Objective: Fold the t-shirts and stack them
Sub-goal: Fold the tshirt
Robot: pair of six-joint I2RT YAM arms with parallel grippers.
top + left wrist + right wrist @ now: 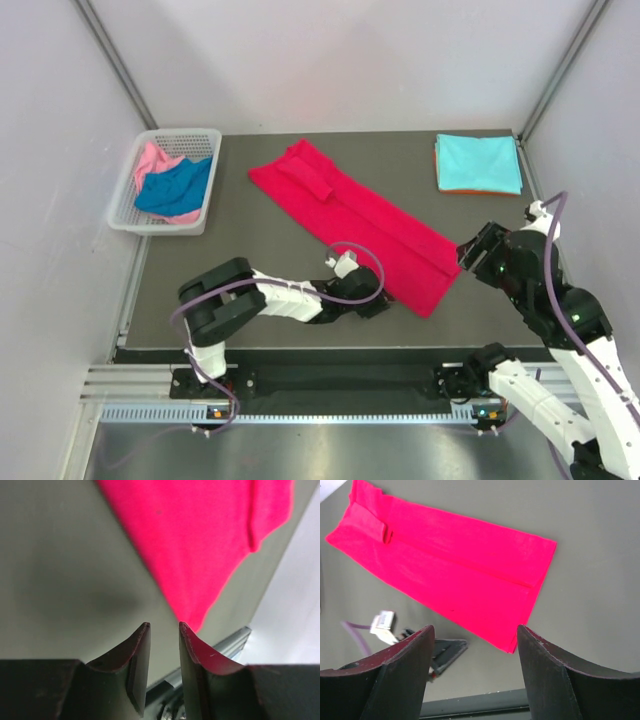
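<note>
Black curved fingers (137, 655) of the left gripper (164, 627) stand a narrow gap apart with nothing between them, low over the dark grey table surface (240, 240) near its near edge. Just beyond their tips lies the near corner of the crimson red cloth t-shirt (200, 540), close to them but not pinched. That shirt is folded lengthwise into a long band running slantwise from the far middle of the surface to its near right part, with a sleeve flap doubled over at the far end. The right gripper (472, 250) hangs just right of the band's near end, its fingers (405, 670) spread wide and bare.

A purple cable loop (358, 252) arches off the left arm and, seen from above, crosses the band's near edge. Bare surface lies open left of the band and between it and the right edge. In the far right corner a folded light turquoise t-shirt (478, 162) lies on an orange t-shirt (468, 190), of which only a thin strip shows. In the far left corner a white plastic lattice basket (125, 210) holds a crumpled royal blue t-shirt (175, 188) over a pink t-shirt (152, 160), partly buried. Pale walls close in the left, far and right edges. The left wrist view is blurred beyond the finger tips, so I cannot tell whether the tips touch the cloth.
</note>
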